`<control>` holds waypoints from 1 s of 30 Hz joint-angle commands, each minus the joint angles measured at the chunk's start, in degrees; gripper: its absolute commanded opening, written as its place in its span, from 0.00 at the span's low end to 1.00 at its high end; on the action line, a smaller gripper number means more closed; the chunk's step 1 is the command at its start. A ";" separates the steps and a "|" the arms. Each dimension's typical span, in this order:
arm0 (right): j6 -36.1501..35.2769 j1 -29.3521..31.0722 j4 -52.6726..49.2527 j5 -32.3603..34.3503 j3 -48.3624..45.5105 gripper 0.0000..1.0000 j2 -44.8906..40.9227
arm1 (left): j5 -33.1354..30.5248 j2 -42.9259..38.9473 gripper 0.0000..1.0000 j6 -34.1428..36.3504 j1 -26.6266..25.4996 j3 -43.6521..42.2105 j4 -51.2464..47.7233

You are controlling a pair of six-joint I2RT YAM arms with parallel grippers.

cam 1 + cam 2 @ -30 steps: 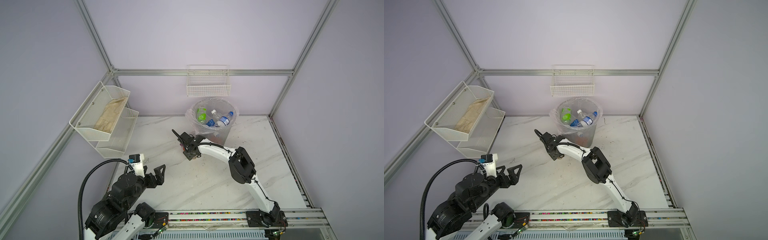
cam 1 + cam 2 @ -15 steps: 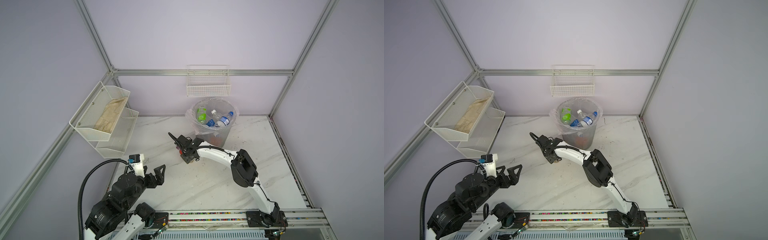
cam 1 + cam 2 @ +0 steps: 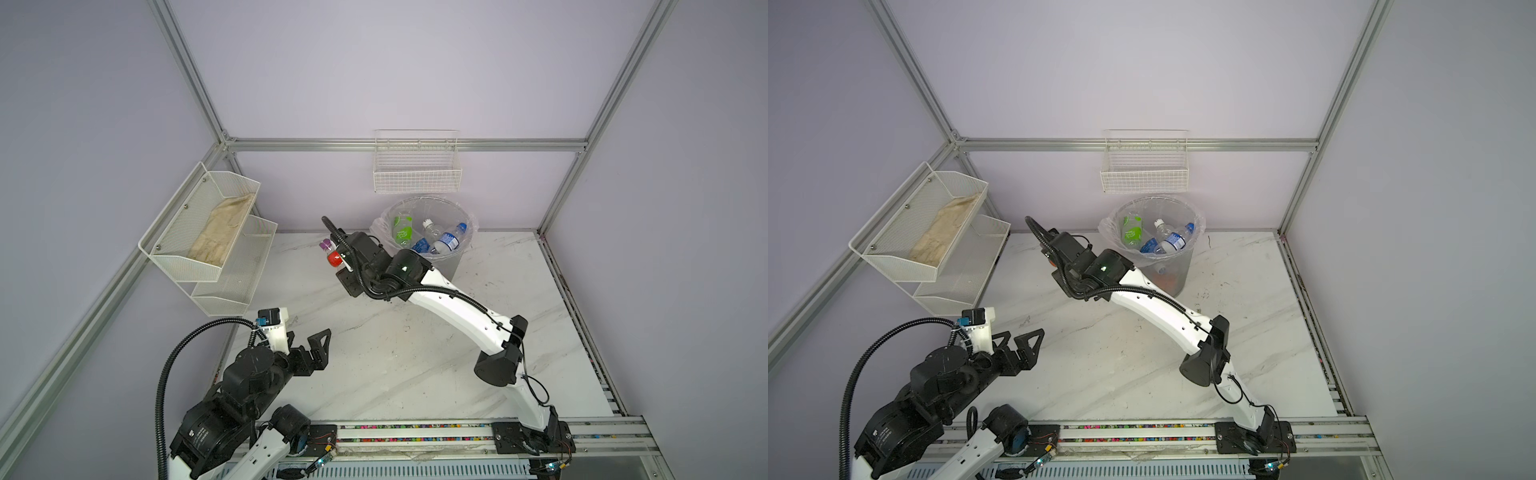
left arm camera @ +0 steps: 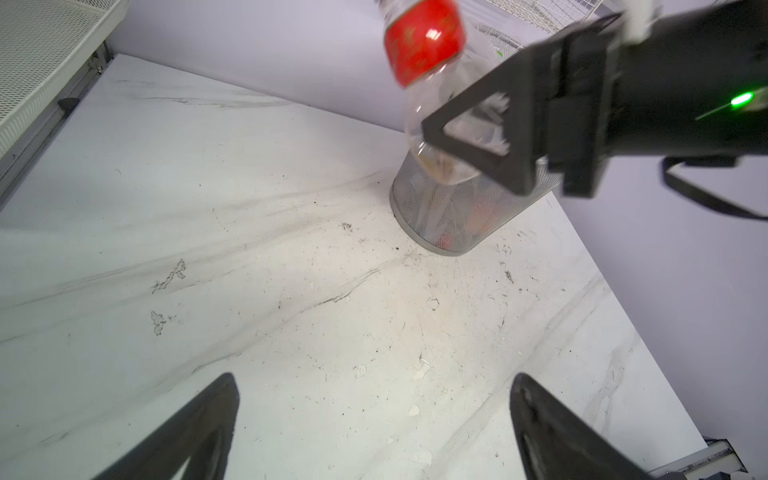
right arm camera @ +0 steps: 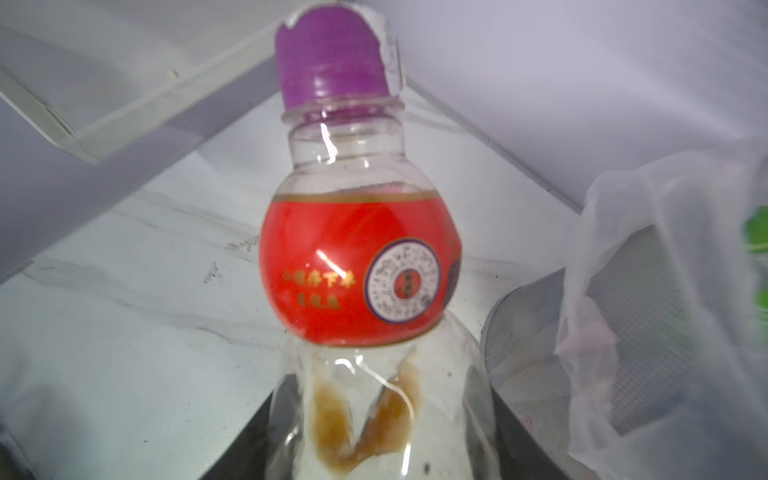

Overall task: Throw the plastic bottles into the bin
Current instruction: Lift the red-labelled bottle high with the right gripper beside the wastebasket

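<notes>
Top views: the right gripper is clenched on a red-label bottle. The bottle is tilted, with its purple cap pointed far-left. It is held in the air just left of the bin, outside the rim. Inside the bin a green bottle, a blue-label bottle and a white-capped bottle are seen on top of the pile. The left gripper hovers near-left over the marble table, jaws spread wide, nothing between them. A mesh shelf with a beige cloth is fixed on the left wall. A wire basket is hung on the far wall above the bin. In a top view the held bottle is almost fully hidden by the right wrist, and only an orange-red sliver is seen. The bin and the left gripper are placed the same way there.

Left wrist: the left gripper is released and empty, with bare table between its tips. The red-label bottle is seen pinched low on its clear body by a black finger of the right gripper. The bin is seen behind it, standing on the table.

Right wrist: the red-label bottle fills the frame and is gripped at its lower end by the right gripper. The purple cap points away from the camera. Brown residue is seen inside. The bin with its clear liner is just beside the bottle.
</notes>
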 commanded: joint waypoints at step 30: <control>5.41 5.89 26.25 19.66 -32.03 0.39 -53.59 | 20.63 5.98 1.00 -0.06 -0.09 9.38 14.53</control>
